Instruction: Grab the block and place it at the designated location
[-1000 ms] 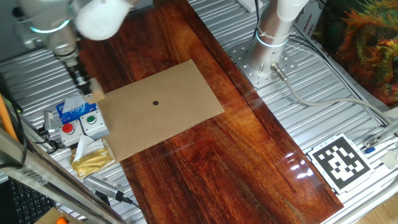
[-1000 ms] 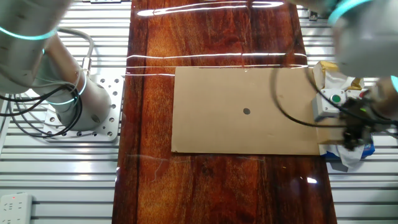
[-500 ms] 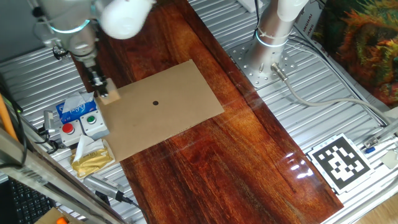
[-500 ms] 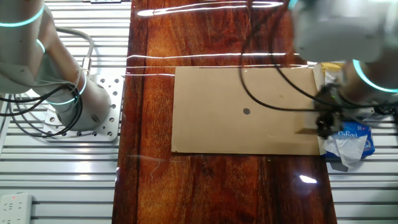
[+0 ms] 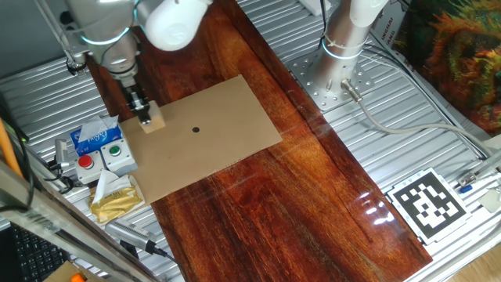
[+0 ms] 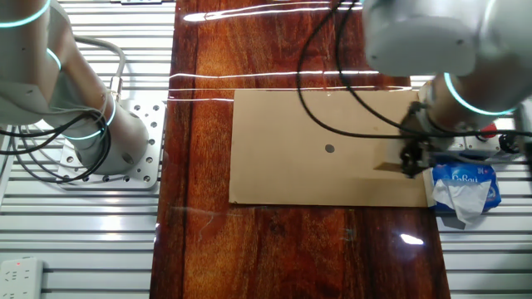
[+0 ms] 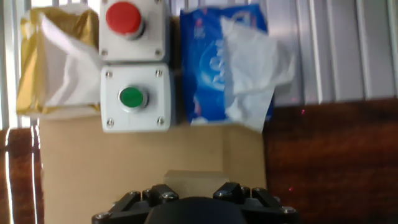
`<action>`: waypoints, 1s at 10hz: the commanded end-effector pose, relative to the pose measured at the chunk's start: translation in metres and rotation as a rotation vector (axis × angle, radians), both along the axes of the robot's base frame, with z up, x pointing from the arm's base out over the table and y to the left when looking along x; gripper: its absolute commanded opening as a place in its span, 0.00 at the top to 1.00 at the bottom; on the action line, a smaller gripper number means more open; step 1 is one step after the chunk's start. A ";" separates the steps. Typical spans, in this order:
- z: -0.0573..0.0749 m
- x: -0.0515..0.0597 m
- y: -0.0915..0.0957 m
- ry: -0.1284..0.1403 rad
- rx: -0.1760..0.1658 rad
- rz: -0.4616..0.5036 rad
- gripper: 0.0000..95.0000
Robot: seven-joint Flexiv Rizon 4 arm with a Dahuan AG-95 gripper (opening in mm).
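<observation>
Two-finger gripper (image 5: 144, 114) carrying the small pale tan wooden cube (image 5: 151, 118) has moved off the blue printed tissue pack (image 5: 94, 136) and in over the edge of the flat light-brown cardboard sheet (image 5: 219, 149), closer to the black dot (image 5: 196, 130).
</observation>
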State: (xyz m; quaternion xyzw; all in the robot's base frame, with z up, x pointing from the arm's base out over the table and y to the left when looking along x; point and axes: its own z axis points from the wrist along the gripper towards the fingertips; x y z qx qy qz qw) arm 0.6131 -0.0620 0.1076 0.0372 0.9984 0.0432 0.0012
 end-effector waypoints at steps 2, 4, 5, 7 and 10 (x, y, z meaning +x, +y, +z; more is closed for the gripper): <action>-0.008 -0.030 0.009 -0.001 -0.006 -0.011 0.80; -0.013 -0.048 0.016 -0.003 -0.001 -0.028 0.80; -0.015 -0.053 0.018 -0.005 -0.002 -0.031 0.80; -0.021 -0.072 0.026 -0.005 -0.001 -0.045 0.80; -0.027 -0.090 0.036 -0.006 -0.002 -0.055 0.80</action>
